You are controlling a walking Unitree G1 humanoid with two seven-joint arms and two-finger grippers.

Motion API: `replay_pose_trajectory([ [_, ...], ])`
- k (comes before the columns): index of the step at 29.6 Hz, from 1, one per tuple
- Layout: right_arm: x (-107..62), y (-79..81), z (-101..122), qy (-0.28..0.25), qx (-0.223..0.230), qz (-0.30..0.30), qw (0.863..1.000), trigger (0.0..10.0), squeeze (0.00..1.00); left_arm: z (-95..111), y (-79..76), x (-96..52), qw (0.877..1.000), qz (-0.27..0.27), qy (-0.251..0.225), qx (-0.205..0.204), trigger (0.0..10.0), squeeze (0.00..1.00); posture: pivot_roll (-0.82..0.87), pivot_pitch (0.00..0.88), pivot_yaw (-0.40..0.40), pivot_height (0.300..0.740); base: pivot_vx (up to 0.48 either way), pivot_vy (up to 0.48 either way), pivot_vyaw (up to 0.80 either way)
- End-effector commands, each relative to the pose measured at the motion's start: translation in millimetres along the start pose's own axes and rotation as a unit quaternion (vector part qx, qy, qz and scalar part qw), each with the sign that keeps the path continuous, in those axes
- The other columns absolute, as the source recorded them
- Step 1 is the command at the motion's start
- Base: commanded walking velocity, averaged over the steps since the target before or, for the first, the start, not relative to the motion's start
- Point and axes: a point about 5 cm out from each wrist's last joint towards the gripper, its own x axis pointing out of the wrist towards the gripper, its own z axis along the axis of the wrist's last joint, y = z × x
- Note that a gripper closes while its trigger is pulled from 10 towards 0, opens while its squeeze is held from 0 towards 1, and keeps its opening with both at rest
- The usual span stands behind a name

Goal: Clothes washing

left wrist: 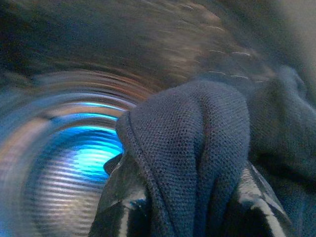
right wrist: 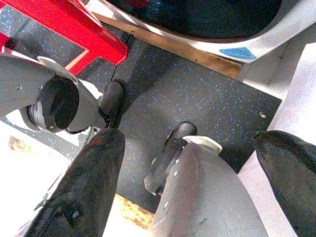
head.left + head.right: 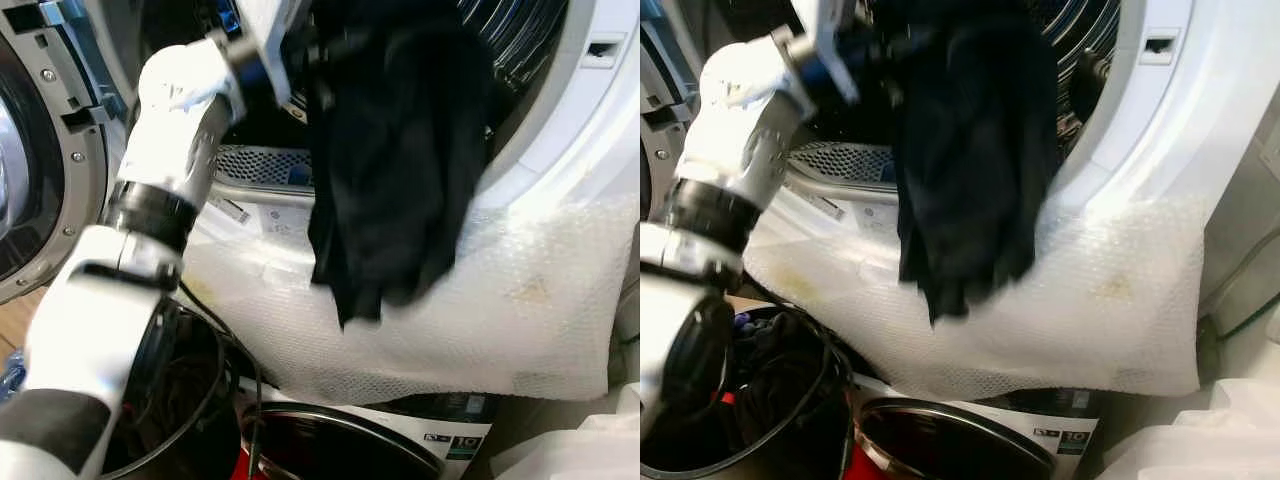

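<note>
A black garment (image 3: 390, 170) hangs out of the washing machine's round opening (image 3: 560, 130), draping down over the front rim. My left gripper (image 3: 300, 55) is up at the mouth of the drum (image 3: 520, 40), shut on the top of the garment. In the left wrist view, dark knit cloth (image 1: 197, 148) is bunched between the black fingers (image 1: 118, 202), with the ribbed, blue-lit drum wall (image 1: 74, 168) beyond. My right gripper (image 2: 192, 182) hangs low over the speckled floor, open and holding nothing.
A bubble-wrap sheet (image 3: 500, 300) covers the machine's front below the opening. The open door (image 3: 40, 150) stands at the left. A black basket with dark clothes (image 3: 770, 400) sits low left, beside a lower machine's door (image 3: 330, 440). A red frame (image 2: 64, 24) stands on the floor.
</note>
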Motion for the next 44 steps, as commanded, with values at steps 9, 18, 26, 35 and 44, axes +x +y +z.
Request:
replay_pose_trajectory([
  [9,-1.1,1.3,-8.7,0.006,0.017,-0.004,1.0,10.0,0.0,-13.6,17.5,-4.7,0.981,0.164,0.038,0.092,0.0,0.0,0.1,0.0,0.098,0.74,0.0,0.0,0.0],
  [18,-7.1,-2.6,-37.6,0.027,0.03,-0.014,0.999,10.0,0.0,-60.7,-35.7,-7.6,0.99,0.067,0.1,-0.071,0.0,0.0,0.02,0.0,0.095,0.74,0.0,0.0,0.0],
  [26,-12.9,-10.9,-55.1,0.031,0.033,-0.021,0.999,10.0,0.0,-59.7,-38.0,-4.5,0.983,-0.005,0.095,-0.159,0.0,0.0,0.0,0.04,0.09,0.74,0.0,0.0,0.0],
  [35,-15.6,-22.8,-54.5,0.007,0.037,-0.045,0.998,10.0,0.0,-34.2,8.0,3.6,0.976,0.121,0.073,-0.165,0.0,0.0,-0.04,0.08,0.087,0.74,0.0,0.0,0.0],
  [44,-14.5,-21.2,-45.1,-0.023,0.038,-0.052,0.998,10.0,0.0,-61.0,-21.0,2.1,0.961,0.075,0.165,-0.21,2.8,0.0,-0.06,0.098,0.082,0.74,0.0,0.0,0.0],
])
